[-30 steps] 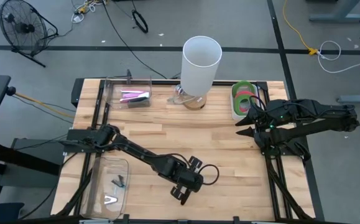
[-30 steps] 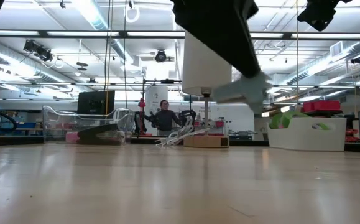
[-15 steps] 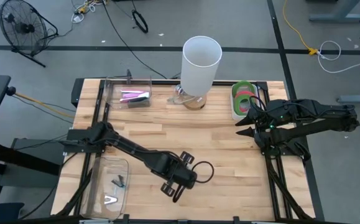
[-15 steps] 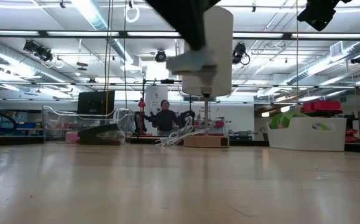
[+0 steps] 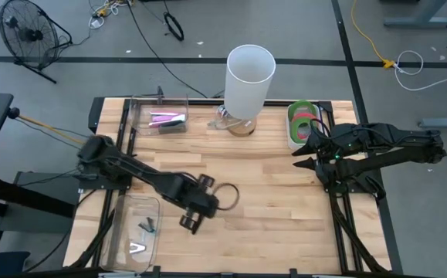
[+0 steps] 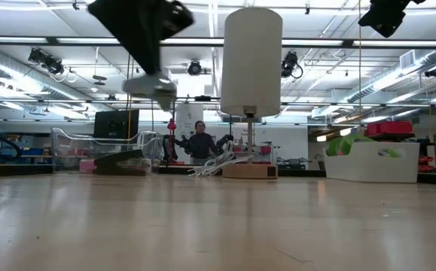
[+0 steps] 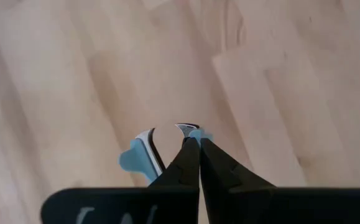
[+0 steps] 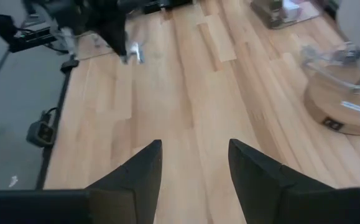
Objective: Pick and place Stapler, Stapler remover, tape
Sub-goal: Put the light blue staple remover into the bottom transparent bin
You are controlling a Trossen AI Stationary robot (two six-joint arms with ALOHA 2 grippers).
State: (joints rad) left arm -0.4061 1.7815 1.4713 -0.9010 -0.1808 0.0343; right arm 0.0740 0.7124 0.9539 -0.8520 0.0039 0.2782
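Observation:
My left gripper (image 5: 188, 223) hovers over the near-left part of the table, beside a clear tray (image 5: 127, 207), shut on a stapler remover (image 7: 143, 155) with light-blue grips and metal claws. In the low view the remover (image 6: 148, 84) shows well above the tabletop. The tape rings (image 5: 303, 121), green and red, lie in a white bin at the far right. The stapler (image 5: 167, 120) lies in a clear box at the far left. My right gripper (image 5: 306, 151) waits open above the table's right side, with nothing between its fingers (image 8: 139, 171). My left gripper pinches the stapler remover between its two shut fingers at one light-blue grip (image 7: 196, 134). The metal claws (image 7: 150, 140) and the other blue grip stick out beyond the fingertips. The fingers come steeply from above. The remover hangs clear of the table.
A tall white cylinder (image 5: 249, 77) stands on a round wooden base at the far middle. The clear tray at the near left holds a dark piece (image 5: 147, 225) and a white V-shaped piece (image 5: 137, 249). Bare wood lies across the table's middle.
My left gripper has travelled from the near middle of the table toward the left edge and risen a little, staying shut on the stapler remover, which has gone with it clear of the wood.

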